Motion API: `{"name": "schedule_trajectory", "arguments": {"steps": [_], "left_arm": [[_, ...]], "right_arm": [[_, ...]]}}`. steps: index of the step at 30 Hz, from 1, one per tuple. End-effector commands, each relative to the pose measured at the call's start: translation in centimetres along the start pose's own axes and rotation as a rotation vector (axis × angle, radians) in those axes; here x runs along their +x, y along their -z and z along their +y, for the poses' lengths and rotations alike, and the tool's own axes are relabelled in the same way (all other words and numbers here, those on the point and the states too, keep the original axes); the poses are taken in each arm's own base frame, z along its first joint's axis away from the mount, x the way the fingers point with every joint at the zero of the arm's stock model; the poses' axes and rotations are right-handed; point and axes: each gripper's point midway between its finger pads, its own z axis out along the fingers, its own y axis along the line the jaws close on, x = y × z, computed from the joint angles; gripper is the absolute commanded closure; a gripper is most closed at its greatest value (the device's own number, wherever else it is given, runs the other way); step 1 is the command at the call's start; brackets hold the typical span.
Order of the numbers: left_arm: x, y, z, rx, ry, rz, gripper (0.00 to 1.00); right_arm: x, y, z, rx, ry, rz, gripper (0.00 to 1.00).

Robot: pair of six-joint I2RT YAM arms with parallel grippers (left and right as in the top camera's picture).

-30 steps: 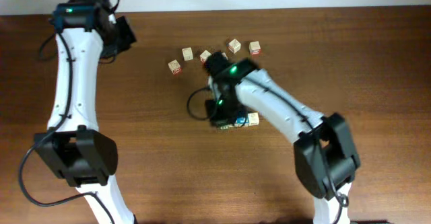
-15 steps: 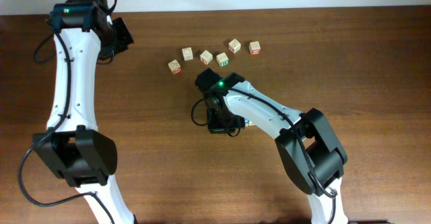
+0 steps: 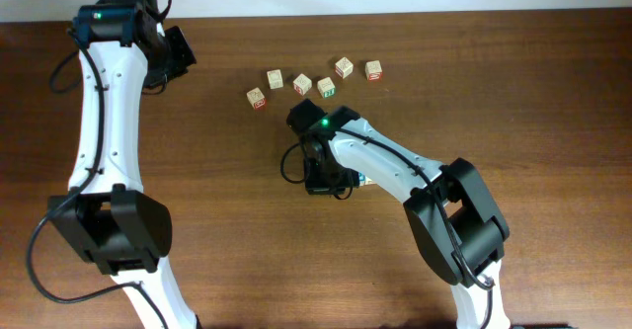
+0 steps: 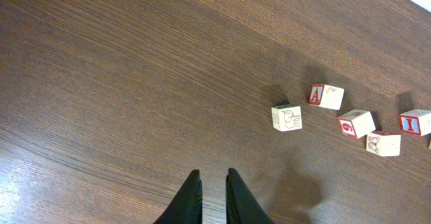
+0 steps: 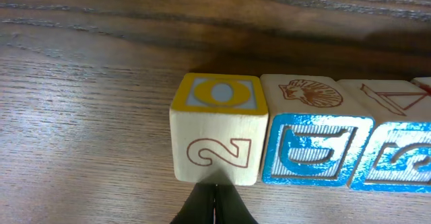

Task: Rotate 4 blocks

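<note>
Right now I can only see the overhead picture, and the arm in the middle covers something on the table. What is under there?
Observer: The right wrist view shows a yellow-topped block with a brown 2 on its front.
Operator: Is the claw holding it?
Observer: No. The right gripper is shut and empty, pointing at the foot of that block.
Operator: Is anything next to it?
Observer: A blue-faced block touches its side, with a shell drawn on top.
</note>
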Motion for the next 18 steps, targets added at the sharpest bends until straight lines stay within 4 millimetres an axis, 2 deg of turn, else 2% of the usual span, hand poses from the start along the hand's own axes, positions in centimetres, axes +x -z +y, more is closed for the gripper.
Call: {"name": "schedule_trajectory", "arguments": {"steps": [1,11,13,14,15,16,17,18], "left_arm": [[-0.1,0.2,0.2,-0.012,-0.016,-0.006,0.89],[0.1,0.2,0.3,-0.012,-0.016,0.002,0.88],[0.1,0.2,0.3,-0.012,-0.016,0.002,0.89],[0.1,0.2,0.2,-0.012,-0.016,0.001,0.88],[0.1,0.2,0.2,-0.011,-0.016,0.001,0.96],[0.3,0.3,0.3,-0.013,-0.016,0.008,0.99],[1.2,0.3,0.4,-0.012,-0.016,0.049,1.00],[2.6,0.4,0.1,0.005,-0.022,0.110,1.00]], "right_arm": [[-0.1,-0.6,-0.3,0.005,-0.020,0.010,0.96],[0.0,-0.6,-0.1,-0.006,-0.008,0.014,0.96],[0.2,0.2,0.5,-0.038,0.036,0.030,0.95],[-0.5,3.0,1.0,-0.054,0.057,-0.012,0.95],[-1.5,6.7,1.5,-0.091,0.075,-0.085,0.95],[-2.5,10.3,1.2,-0.117,0.075,-0.161,0.96],[-3.3,13.3,0.2,-0.149,0.053,-0.223,0.96],[-3.9,16.1,-2.5,-0.172,-0.007,-0.269,0.96]]}}
